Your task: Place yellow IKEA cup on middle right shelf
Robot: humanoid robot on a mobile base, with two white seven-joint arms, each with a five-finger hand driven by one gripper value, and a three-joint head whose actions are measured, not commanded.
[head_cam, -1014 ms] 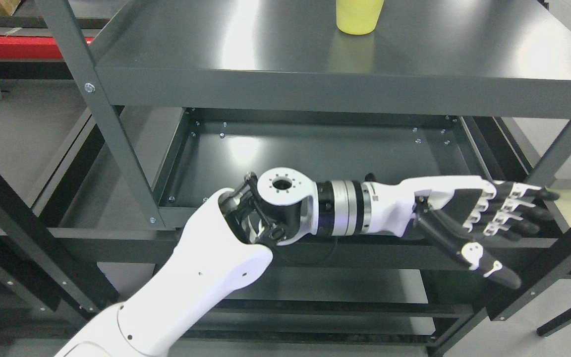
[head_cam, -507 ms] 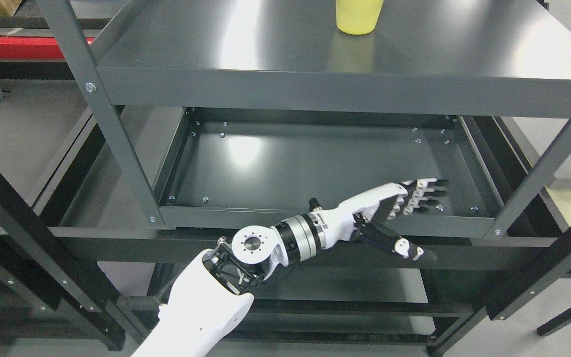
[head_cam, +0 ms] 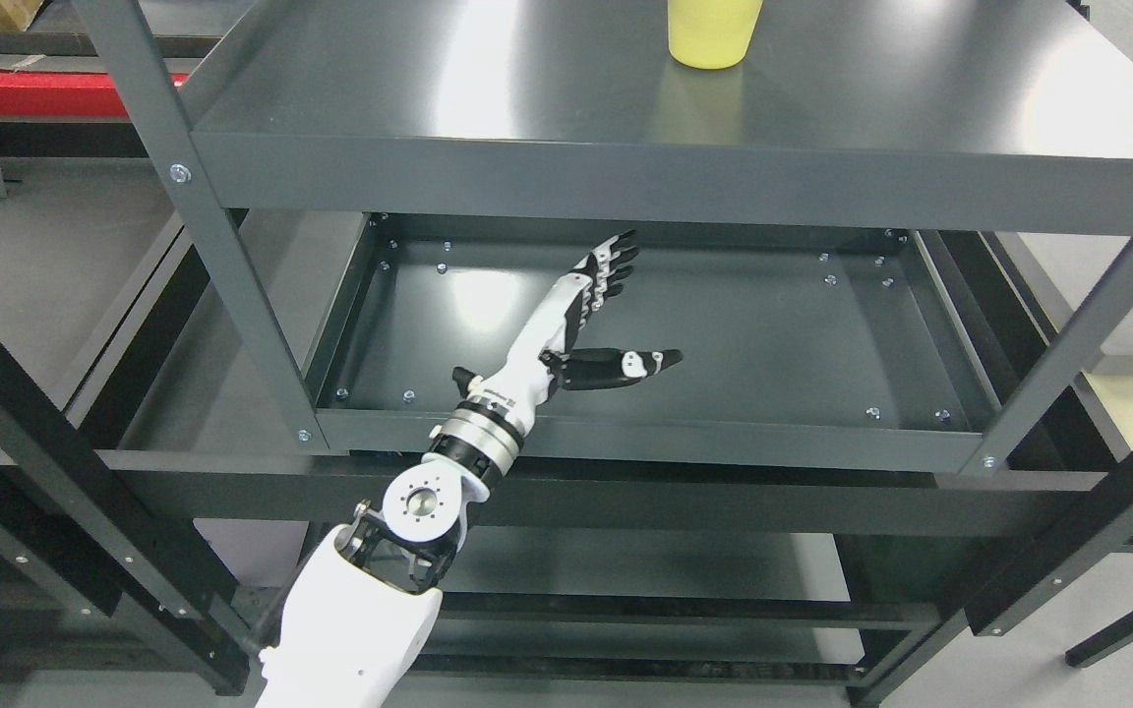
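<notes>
- Our left hand [head_cam: 591, 320] reaches over the front rim of the dark grey metal tray shelf [head_cam: 645, 431] and hangs above its floor, left of the middle, with nothing in it.
- We see its fingers [head_cam: 611, 267] straight and held close together, pointing toward the back edge of that shelf, and the thumb [head_cam: 626, 364] stuck out sideways to the right; the hand is fully open and seems to touch nothing.
- We see no right arm anywhere.
- We find the yellow plastic cup [head_cam: 712, 31] upright on the flat dark grey top shelf [head_cam: 448, 167], nearer its front edge and a little right of the middle, cut off by the upper border of the view, well apart from our hand and one level above it.
- We judge the cup light, stiff and smooth-walled, so it is likely to slide on the glossy metal or tip if nudged near the top.
- We would take it around the mid wall, thumb on one side and fingers opposite, squeezing only gently because a thin plastic wall may flex.
- We reckon the tapered wall could slip downward through a loose hold.
</notes>
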